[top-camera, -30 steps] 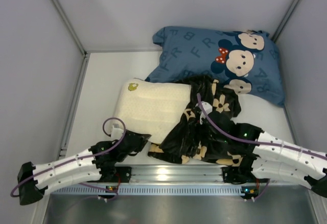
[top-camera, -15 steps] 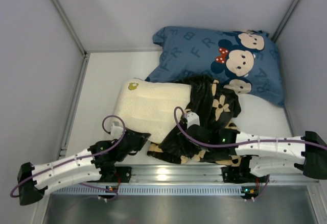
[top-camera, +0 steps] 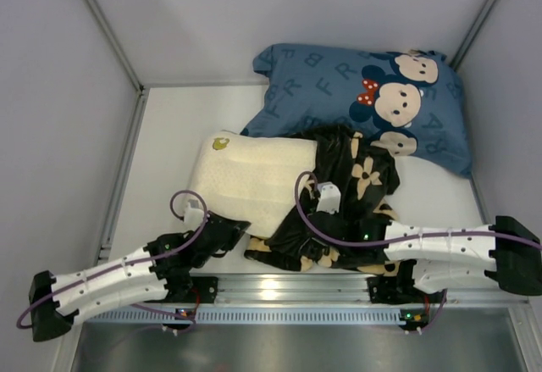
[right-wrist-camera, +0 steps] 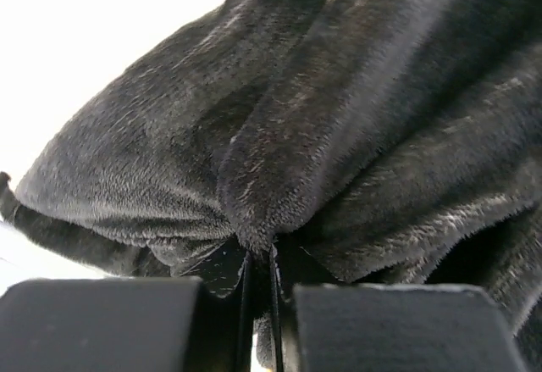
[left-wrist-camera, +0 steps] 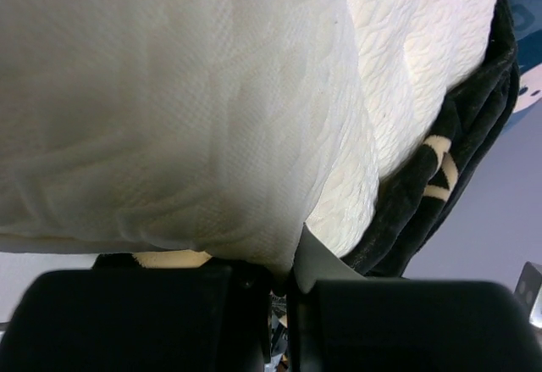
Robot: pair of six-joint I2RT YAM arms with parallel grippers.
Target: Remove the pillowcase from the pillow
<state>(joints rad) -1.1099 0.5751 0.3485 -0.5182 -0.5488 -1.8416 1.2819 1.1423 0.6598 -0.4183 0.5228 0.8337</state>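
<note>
Tabletop (top-camera: 169, 126) overhead; wrist views: left fingers (left-wrist-camera: 144, 321) pinch pillow (left-wrist-camera: 169, 109), right fingers (right-wrist-camera: 110, 325) pillowcase (right-wrist-camera: 339, 135).

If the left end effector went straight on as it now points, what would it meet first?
The pillow: the left end effector looks shut on its near edge, so it would press straight into it.

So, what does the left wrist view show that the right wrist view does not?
Only the left wrist view shows the pillow, its edge pinched in the left gripper. Only the right wrist view shows the right gripper, shut on a fold of the pillowcase. Both show the pillowcase's black fabric.
</note>
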